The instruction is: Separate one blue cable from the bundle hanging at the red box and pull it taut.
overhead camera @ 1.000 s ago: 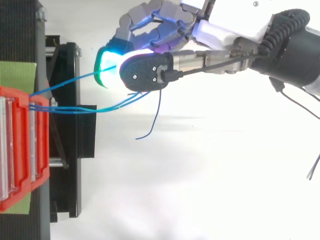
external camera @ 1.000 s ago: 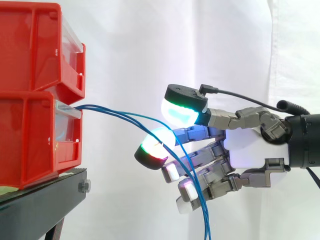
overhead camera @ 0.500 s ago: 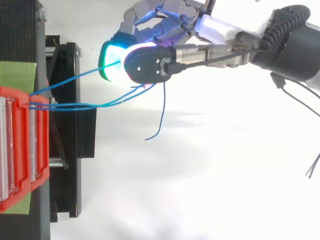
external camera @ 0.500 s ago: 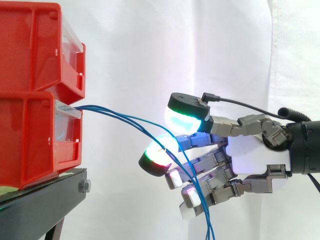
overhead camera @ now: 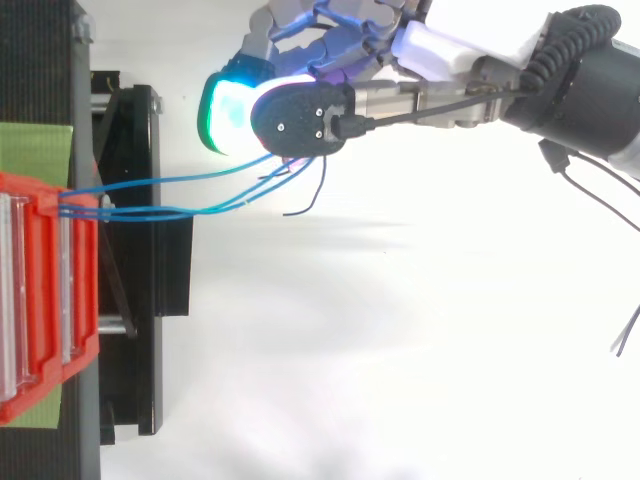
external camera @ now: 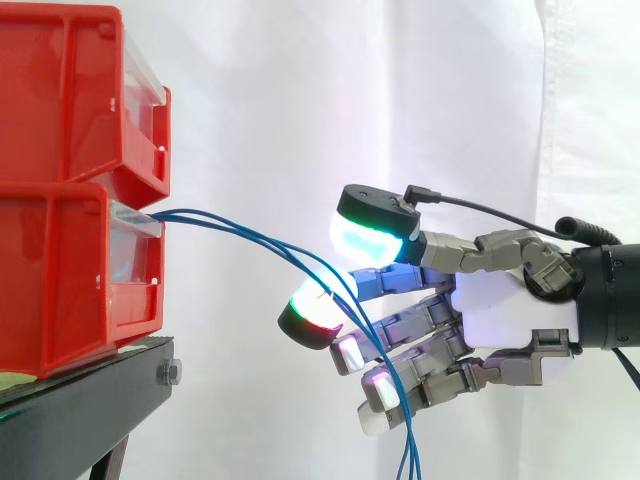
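Side view: two red bins stacked on black stand (external camera: 95,385), white curtain (external camera: 300,90) behind. Blue cables (external camera: 250,238) exit the front of the lower red bin (external camera: 70,280), run together in a shallow droop to the right, cross in front of the hand (external camera: 510,305) and hang down out of view. None looks taut. Hand comes in from the right, level with the lower bin, well clear of it. Can't tell whether it's clamped on any cable.

Top view: cables (overhead camera: 160,183) leave the bin (overhead camera: 40,290), span the stand (overhead camera: 150,280) and pass under the hand (overhead camera: 450,45). Upper strand slightly apart from the other two. One loose cable end (overhead camera: 300,210) just below the hand.
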Controlling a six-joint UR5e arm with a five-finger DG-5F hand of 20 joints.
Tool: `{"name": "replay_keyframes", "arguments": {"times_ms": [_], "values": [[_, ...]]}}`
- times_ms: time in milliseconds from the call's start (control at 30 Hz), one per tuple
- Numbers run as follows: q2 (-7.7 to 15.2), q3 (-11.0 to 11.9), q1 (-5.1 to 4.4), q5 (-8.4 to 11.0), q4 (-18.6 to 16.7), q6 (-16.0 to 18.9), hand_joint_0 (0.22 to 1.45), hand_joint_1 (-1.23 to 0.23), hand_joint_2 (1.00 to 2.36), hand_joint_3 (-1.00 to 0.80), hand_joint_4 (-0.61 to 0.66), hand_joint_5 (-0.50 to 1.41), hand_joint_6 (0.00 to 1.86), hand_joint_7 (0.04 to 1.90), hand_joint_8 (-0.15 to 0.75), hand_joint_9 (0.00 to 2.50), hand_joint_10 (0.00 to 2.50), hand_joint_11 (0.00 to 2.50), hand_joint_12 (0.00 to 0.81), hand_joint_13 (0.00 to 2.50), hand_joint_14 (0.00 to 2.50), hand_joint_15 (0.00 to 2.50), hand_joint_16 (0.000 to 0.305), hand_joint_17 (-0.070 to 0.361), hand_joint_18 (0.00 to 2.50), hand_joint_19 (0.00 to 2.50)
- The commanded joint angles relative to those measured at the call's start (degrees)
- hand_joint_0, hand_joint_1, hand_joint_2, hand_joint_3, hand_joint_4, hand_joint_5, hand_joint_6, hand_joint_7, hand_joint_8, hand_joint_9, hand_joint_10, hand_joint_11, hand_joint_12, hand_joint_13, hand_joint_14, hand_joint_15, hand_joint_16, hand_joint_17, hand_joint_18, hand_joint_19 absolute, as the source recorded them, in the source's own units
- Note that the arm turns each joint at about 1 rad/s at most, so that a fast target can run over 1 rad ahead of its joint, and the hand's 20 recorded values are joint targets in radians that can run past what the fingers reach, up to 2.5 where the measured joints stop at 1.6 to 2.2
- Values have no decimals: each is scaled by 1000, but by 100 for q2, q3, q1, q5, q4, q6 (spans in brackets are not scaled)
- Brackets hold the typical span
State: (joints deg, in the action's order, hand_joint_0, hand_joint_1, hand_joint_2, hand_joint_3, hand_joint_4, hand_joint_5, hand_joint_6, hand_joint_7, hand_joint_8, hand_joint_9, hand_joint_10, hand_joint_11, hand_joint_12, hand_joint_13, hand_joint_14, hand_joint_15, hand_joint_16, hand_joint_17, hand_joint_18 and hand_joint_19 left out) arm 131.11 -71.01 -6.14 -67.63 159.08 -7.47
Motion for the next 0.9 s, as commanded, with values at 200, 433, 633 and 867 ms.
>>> {"name": "replay_keyframes", "arguments": {"times_ms": [200,433,633,867], "values": [[-6,-9,-1,-4,0,-18,556,-534,1000,-500,92,-272,846,844,288,668,16,1187,373,914,26,858,58,130,579,566],[-6,-18,-37,4,-71,-53,555,-637,1000,-500,105,-274,853,829,284,680,15,1194,360,988,25,912,58,130,600,564],[12,-18,-80,22,-79,-88,529,-692,1000,-500,124,-275,860,799,282,700,14,1204,362,1106,25,972,59,133,654,547],[3,-18,-186,251,-115,-132,543,-673,1000,-500,123,-273,862,796,277,739,14,1207,353,1157,24,1003,58,131,667,549]]}}
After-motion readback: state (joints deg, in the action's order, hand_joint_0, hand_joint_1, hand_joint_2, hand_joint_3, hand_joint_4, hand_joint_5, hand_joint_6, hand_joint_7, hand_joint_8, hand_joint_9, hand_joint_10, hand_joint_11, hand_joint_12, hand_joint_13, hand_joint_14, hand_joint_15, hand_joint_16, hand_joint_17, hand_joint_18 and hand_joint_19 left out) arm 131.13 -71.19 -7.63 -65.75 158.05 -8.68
